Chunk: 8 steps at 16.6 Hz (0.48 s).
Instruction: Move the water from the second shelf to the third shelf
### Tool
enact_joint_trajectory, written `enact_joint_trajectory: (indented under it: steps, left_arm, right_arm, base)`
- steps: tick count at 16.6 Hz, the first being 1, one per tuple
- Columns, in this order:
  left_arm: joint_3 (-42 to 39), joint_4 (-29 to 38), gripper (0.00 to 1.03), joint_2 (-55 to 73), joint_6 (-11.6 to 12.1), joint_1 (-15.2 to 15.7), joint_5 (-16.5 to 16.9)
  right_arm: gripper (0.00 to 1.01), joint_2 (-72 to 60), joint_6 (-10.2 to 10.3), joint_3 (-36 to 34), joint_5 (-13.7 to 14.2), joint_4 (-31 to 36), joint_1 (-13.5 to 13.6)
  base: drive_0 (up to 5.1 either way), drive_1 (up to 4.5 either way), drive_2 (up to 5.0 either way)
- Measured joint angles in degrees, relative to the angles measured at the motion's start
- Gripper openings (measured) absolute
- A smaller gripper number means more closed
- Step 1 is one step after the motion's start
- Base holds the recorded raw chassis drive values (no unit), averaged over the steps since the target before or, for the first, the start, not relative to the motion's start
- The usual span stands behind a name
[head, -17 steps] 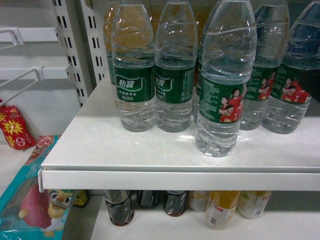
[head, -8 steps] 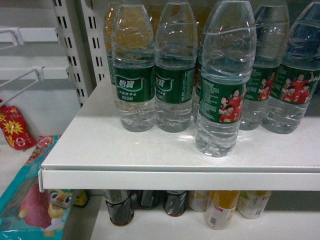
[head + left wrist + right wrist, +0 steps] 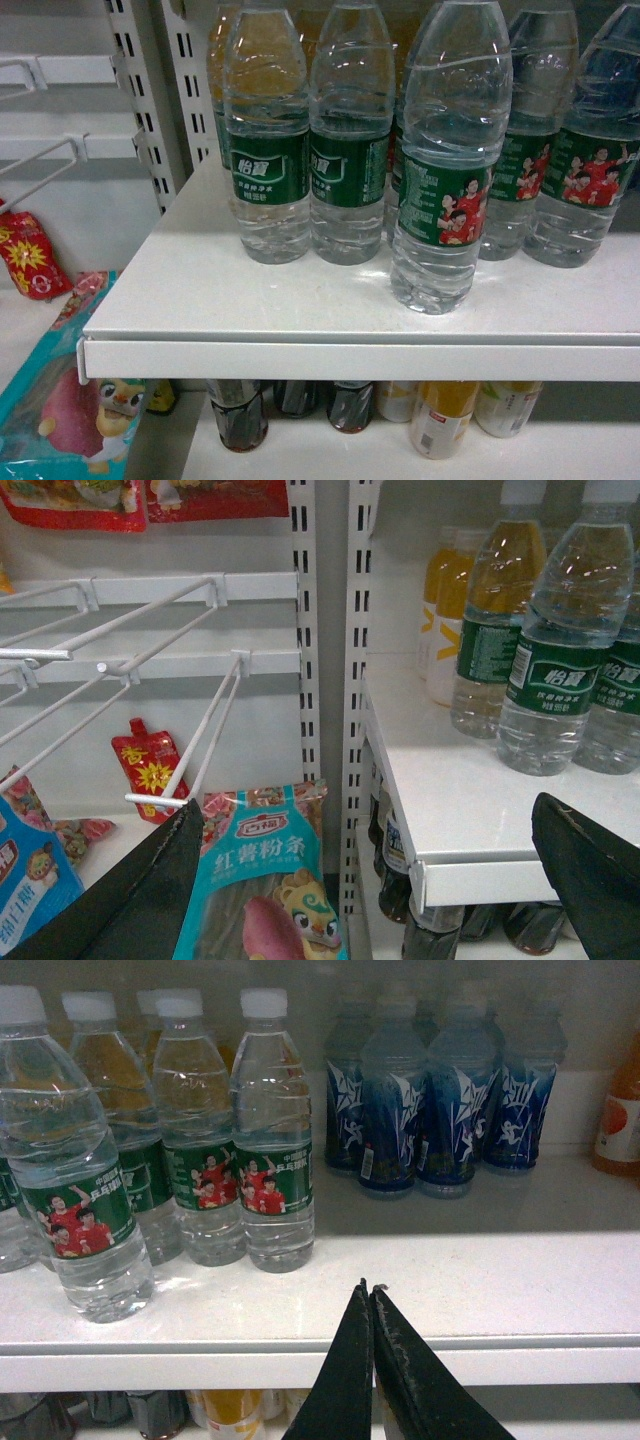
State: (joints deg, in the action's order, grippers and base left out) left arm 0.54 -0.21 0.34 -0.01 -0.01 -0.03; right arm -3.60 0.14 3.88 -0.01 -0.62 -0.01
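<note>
Standing upright at the front of a white shelf (image 3: 300,300), the water (image 3: 445,190) waited ahead of its row. The right gripper (image 3: 368,1295) hovered before the shelf edge, jaws pressed together, empty; the left gripper (image 3: 370,870) hung spread wide beside hanging snack bags (image 3: 265,880).

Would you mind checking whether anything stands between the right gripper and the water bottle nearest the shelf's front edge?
Nothing visible does. In the right wrist view the right gripper sits shut at the shelf front, and only bare shelf surface lies between it and the front water bottle off to its left. The other water bottles stand further back.
</note>
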Motion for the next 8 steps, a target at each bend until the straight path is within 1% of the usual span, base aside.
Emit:
enact_joint_trajectory:
  steps: [4,5,8]
  left_arm:
    - [0.0,0.0,0.98,0.0,0.0,0.0,0.0]
    - [0.0,0.0,0.98,0.0,0.0,0.0,0.0]
    - [0.0,0.0,0.98,0.0,0.0,0.0,0.0]
  right_arm:
    - [0.02,1.2,0.0,-1.2,0.0,0.2,0.0]
    - [0.02,3.2,0.0,-2.9,0.0,0.7,0.0]
    - [0.02,3.4,0.0,-3.2,0.0,0.4,0.0]
  base:
    - [0.0,0.00,0.0]
    - [0.0,0.00,0.0]
    - [0.0,0.00,0.0]
